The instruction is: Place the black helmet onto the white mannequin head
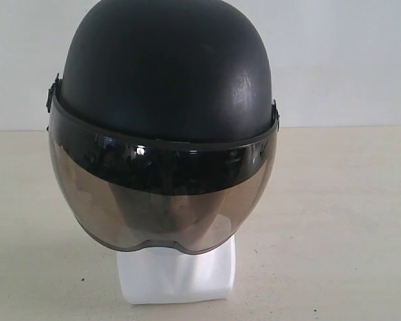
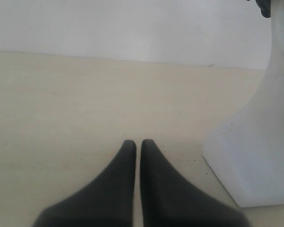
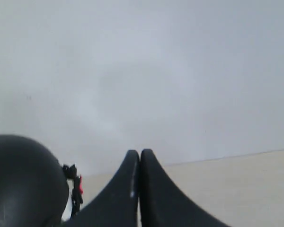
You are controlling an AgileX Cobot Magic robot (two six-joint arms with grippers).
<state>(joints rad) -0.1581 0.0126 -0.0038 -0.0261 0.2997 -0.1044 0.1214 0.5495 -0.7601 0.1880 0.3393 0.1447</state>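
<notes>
The black helmet (image 1: 166,73) sits on the white mannequin head, its smoky visor (image 1: 162,200) hanging down over the face. Only the head's squarish white base (image 1: 177,277) shows below the visor in the exterior view. No gripper appears there. In the left wrist view my left gripper (image 2: 138,142) is shut and holds nothing, low over the table beside the white mannequin head's neck and base (image 2: 255,156). My right gripper (image 3: 139,152) is shut and holds nothing, with the black helmet's shell (image 3: 23,179) and a strap buckle (image 3: 75,187) beside it.
The beige table (image 1: 334,221) spreads around the base on all sides. A plain white wall (image 1: 341,60) stands behind it.
</notes>
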